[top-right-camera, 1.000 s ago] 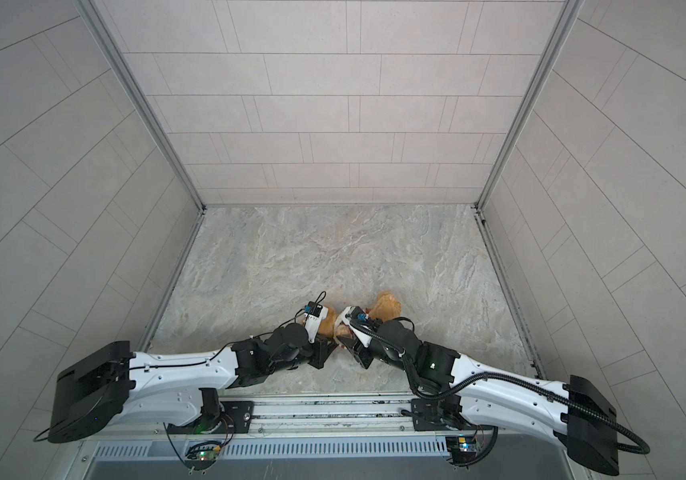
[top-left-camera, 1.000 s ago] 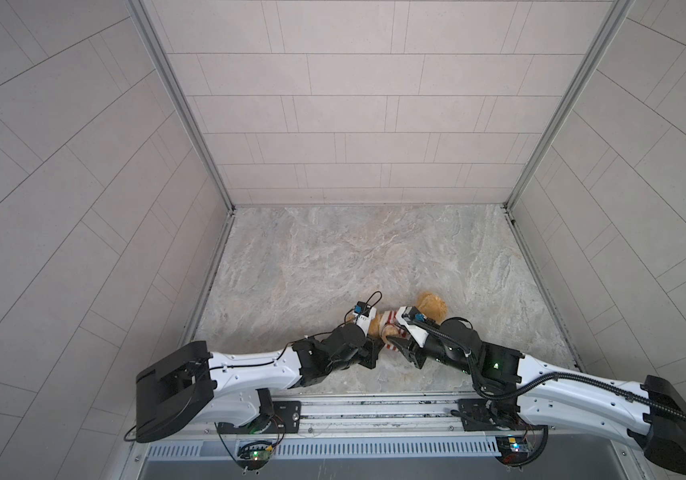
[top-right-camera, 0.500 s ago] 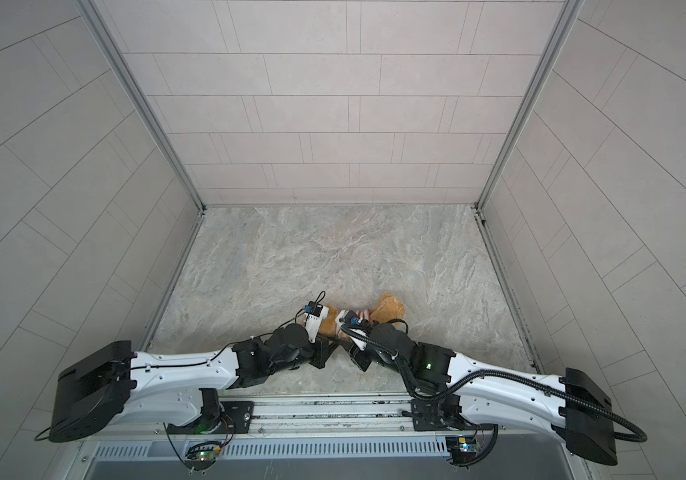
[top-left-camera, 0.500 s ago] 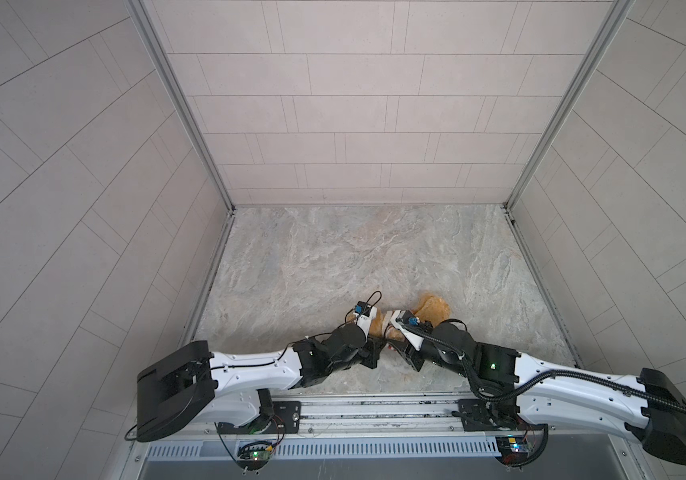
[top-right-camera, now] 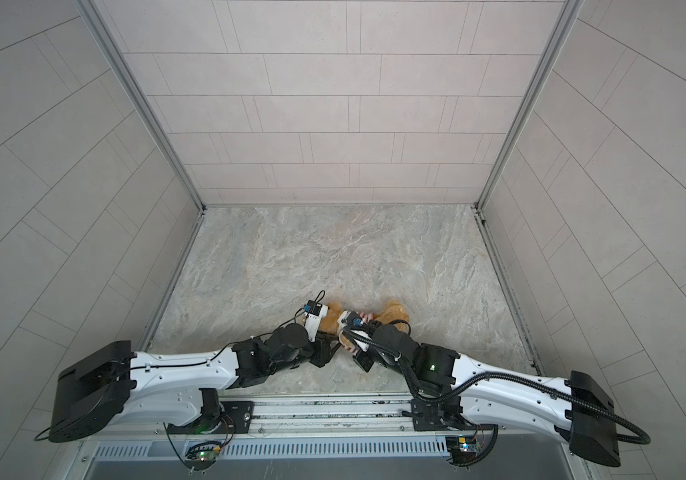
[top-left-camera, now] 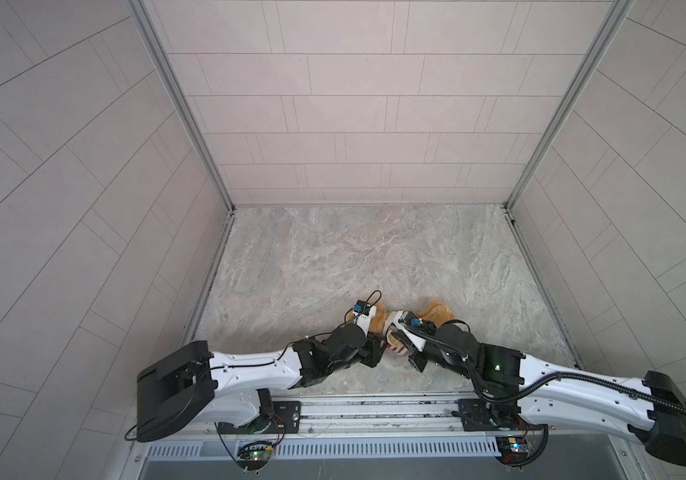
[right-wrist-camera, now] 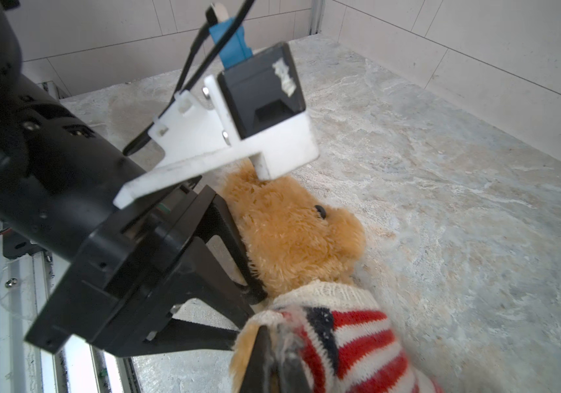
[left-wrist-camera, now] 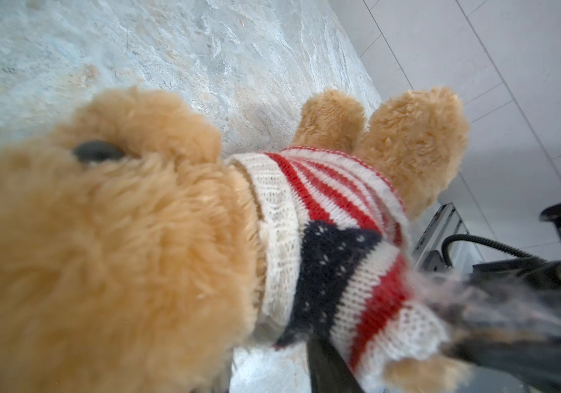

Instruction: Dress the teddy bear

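Grey marbled tabletop (top-left-camera: 354, 257) inside pale tiled walls (top-left-camera: 354, 104). The teddy bear (right-wrist-camera: 289, 231) lies at the tabletop's 6 o'clock edge, head toward 9 o'clock, wearing a red-and-white striped sweater (right-wrist-camera: 357, 340). The left gripper (right-wrist-camera: 245, 314) stands spread, one finger against the head. The right gripper (right-wrist-camera: 272, 360) is pinched tight on the sweater by the bear's arm.

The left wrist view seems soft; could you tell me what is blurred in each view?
Left wrist view: the teddy bear is out of focus at its head, the sweater sharper. Right wrist view: the right gripper is blurred. Both top views: wall lines run straight.
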Motion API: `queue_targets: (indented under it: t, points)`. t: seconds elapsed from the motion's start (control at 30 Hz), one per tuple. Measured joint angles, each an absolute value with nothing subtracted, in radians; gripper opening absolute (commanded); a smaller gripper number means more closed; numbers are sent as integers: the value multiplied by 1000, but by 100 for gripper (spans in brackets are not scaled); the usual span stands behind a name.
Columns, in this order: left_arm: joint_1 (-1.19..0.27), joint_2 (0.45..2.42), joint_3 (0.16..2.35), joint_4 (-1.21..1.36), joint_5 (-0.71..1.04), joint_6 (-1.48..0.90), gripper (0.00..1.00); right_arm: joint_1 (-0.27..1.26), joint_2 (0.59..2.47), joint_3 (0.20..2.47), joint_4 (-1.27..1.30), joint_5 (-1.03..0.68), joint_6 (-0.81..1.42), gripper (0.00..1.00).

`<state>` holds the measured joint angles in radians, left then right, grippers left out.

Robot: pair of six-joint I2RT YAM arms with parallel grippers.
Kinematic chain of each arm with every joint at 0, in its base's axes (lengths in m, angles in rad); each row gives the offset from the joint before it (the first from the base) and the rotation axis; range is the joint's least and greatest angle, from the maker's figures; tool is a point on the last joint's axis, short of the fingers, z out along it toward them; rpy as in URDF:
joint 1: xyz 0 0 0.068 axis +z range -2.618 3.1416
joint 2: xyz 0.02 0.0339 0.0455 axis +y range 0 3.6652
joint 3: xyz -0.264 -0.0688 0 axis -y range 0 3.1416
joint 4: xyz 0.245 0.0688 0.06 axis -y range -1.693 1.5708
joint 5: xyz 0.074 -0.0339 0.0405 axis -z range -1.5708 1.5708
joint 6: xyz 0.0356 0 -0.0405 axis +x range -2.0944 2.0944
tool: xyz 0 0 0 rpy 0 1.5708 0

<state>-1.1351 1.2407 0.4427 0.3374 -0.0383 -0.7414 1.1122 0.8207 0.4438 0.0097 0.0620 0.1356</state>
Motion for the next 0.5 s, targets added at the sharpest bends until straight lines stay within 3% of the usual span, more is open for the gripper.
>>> queue_targets:
  t: [0.37, 0.5]
  points:
    - [-1135, 1251, 470, 377, -42, -708, 1, 1112, 820, 509, -8, -49, 197, 0]
    - [-1135, 1234, 464, 411, -42, -714, 0, 1111, 793, 518, -14, -64, 212, 0]
